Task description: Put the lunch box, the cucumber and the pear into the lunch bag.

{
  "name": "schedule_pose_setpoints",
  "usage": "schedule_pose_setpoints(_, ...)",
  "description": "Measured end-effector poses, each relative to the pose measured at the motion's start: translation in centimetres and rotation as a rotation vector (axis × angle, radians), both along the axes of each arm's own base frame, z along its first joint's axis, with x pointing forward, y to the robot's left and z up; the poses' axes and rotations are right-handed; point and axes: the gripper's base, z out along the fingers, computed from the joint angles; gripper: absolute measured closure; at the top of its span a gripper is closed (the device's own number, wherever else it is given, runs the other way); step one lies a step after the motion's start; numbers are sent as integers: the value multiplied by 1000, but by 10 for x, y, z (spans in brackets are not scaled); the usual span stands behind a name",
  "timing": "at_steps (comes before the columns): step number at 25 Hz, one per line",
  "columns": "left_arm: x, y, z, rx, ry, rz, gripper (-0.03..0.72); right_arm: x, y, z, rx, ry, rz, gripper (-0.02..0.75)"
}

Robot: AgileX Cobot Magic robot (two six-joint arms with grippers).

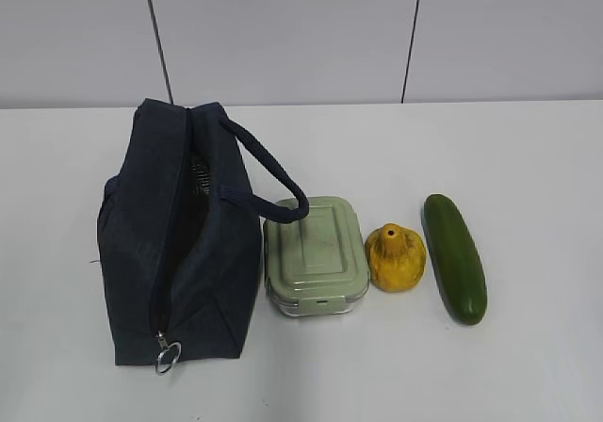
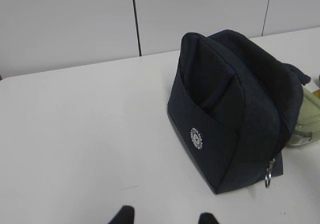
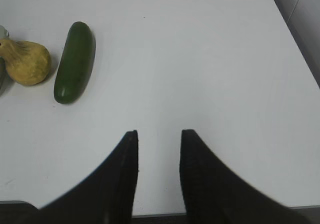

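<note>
With both the left gripper (image 2: 166,218) and right gripper (image 3: 159,154) parted and holding nothing, the rigid, likely slick lunch box (image 1: 314,252), just right of the soft lunch bag (image 1: 179,252), looks best pinched across its 2 long sides.

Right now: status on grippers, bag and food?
Left gripper and right gripper open, empty. Lunch bag unzipped on table; lunch box, pear, cucumber still outside. Handle droops over the box.

A white table (image 1: 528,375) fills the lower frame. Four things lie on it in a row: the navy lunch bag (image 1: 179,252) at left, the lunch box (image 1: 314,252) at centre, then the pear (image 1: 396,258) and the cucumber (image 1: 454,257) at right.
</note>
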Motion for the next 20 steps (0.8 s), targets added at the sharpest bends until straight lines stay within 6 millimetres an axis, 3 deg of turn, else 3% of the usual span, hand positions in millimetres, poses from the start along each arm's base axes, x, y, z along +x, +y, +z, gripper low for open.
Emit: schedule_pose_setpoints(20,0,0,0,0,0,0,447,0,0,0,0,0,0,505)
